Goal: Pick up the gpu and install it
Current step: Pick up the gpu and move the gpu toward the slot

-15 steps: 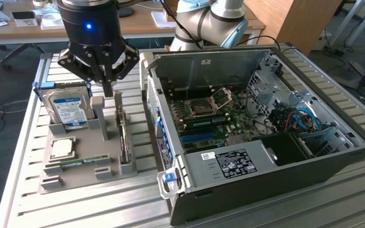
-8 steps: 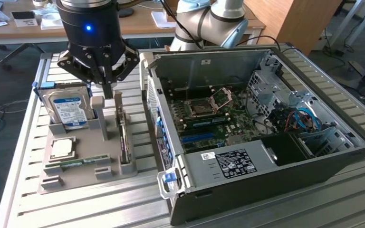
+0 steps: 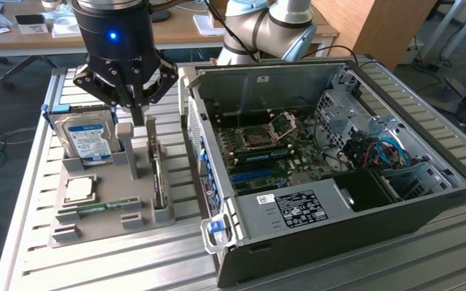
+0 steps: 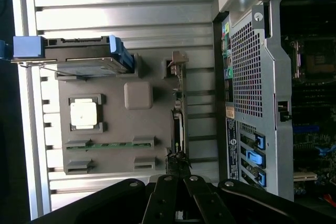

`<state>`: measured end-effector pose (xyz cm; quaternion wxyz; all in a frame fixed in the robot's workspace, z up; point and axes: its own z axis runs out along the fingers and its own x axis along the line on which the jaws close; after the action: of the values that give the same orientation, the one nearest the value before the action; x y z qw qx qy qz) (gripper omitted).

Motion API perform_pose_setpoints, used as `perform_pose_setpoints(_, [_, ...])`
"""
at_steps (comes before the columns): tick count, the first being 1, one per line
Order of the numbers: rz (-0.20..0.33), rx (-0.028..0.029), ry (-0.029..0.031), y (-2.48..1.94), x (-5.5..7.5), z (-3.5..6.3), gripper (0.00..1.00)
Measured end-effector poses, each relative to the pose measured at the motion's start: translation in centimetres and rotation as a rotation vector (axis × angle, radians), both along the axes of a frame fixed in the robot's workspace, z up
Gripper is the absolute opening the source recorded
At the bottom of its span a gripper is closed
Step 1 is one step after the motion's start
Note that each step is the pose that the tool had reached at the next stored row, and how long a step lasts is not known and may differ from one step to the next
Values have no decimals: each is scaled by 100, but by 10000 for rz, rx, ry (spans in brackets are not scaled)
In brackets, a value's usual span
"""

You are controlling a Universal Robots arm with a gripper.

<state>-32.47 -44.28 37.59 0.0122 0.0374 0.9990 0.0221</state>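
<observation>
step: pickup, gpu (image 3: 159, 176) not lifted yet | gpu: on edge in the grey tray (image 3: 113, 183) beside the case (image 3: 338, 242) | gripper (image 3: 138, 121): fingers pinched together over its end, no grip yet | next needs opening and a real grip, imo

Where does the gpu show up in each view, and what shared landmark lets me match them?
Exterior view: the gpu stands on edge in the grey holder, on its side nearest the computer case, just under the claw.
Wrist view: the gpu runs edge-on along the holder's case-side edge, one end at the claw.
Shared landmark: the hard drive.
</observation>
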Motion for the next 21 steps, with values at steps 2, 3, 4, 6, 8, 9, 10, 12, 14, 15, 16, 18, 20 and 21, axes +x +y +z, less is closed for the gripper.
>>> perform_pose_setpoints(2, [0,0,0,0,0,0,11])
perform_pose_setpoints(3, [0,0,0,0,0,0,11])
perform_pose_setpoints(4, [0,0,0,0,0,0,11])
perform_pose_setpoints(6, [0,0,0,0,0,0,11])
perform_pose_setpoints(8, [0,1,-1,0,0,0,11])
perform_pose_setpoints(9, [0,0,-1,0,0,0,17])
perform_pose_setpoints(10, [1,0,0,0,0,0,23])
perform_pose_setpoints(12, [0,0,0,0,0,0,29])
perform_pose_setpoints(14, [0,0,0,0,0,0,35])
perform_pose_setpoints(15, [0,0,0,0,0,0,42])
perform_pose_setpoints(16, [0,0,0,0,0,0,42])
perform_pose_setpoints(18, [1,0,0,0,0,0,42])
perform_pose_setpoints(20, [0,0,0,0,0,0,42])
perform_pose_setpoints(21, [0,1,0,0,0,-3,42])
